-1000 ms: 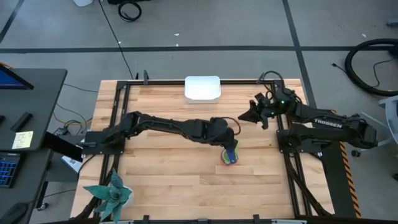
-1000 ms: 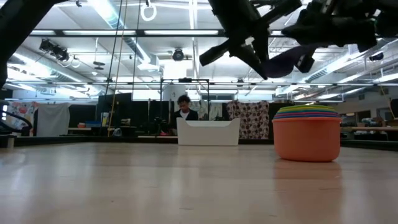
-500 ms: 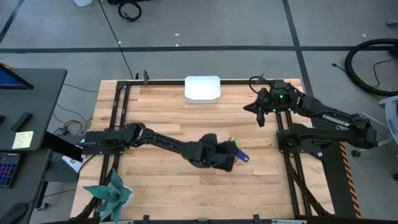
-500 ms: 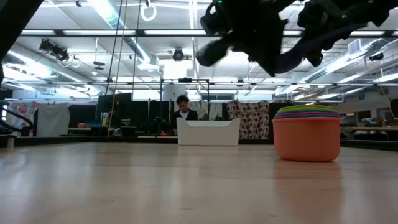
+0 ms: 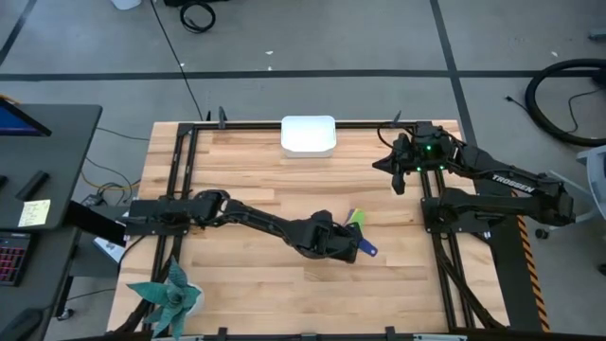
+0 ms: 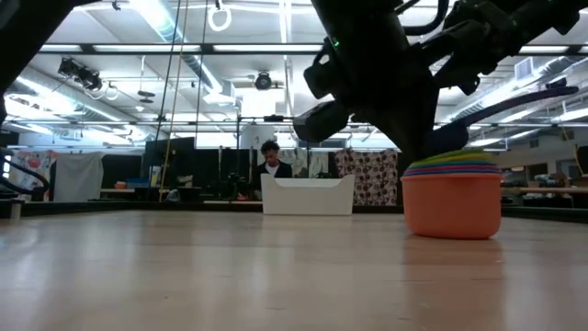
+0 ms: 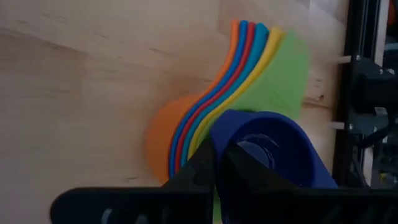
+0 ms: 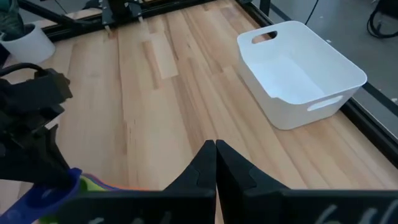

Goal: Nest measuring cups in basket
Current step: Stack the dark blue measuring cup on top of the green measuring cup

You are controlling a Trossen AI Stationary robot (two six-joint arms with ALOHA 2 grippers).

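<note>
One stack of measuring cups point(image 6: 453, 193) sits on the table point(image 5: 246, 180) approx. centre-right, orange at the bottom. I've got the left gripper point(image 5: 352, 248) clamped on the dark blue cup point(image 7: 267, 155), right over the stack w/ its handle poking toward 4 o'clock. Basket point(image 5: 308, 134) is well apart at 12 o'clock, far edge. Right gripper point(image 5: 383, 167) is closed, holding nothing, parked raised near 2 o'clock.

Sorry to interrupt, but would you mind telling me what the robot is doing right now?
The left gripper is shut on the dark blue cup, holding it over the stack of nested cups on the table. The right gripper waits shut above the table's far right. The white basket sits empty at the far edge.
</note>
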